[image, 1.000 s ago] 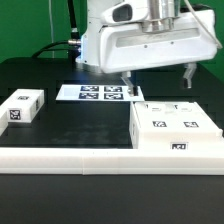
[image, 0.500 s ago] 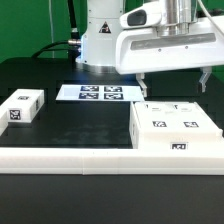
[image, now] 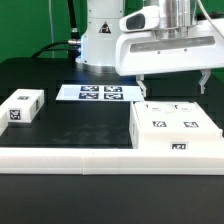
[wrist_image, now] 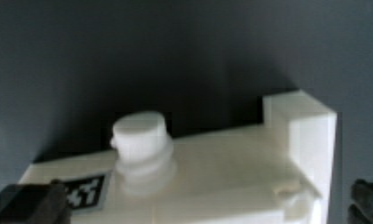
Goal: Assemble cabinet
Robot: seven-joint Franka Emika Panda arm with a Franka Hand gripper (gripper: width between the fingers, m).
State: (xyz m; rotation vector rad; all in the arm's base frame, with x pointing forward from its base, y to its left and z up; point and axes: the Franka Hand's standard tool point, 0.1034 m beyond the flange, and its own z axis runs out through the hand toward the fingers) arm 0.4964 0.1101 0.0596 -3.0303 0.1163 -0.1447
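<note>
while gripper (image: 172,90) hangs spread above, cabinet (image: 178,128) far edge seemingly clear

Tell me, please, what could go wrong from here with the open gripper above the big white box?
1. The gripper hangs open above the box with its fingers spread wide. If it comes down slightly off line, a finger could land on the box's top face instead of clearing an edge.
2. The wrist view shows a round peg sticking out sideways from the box. A finger could strike it on the way down.
</note>
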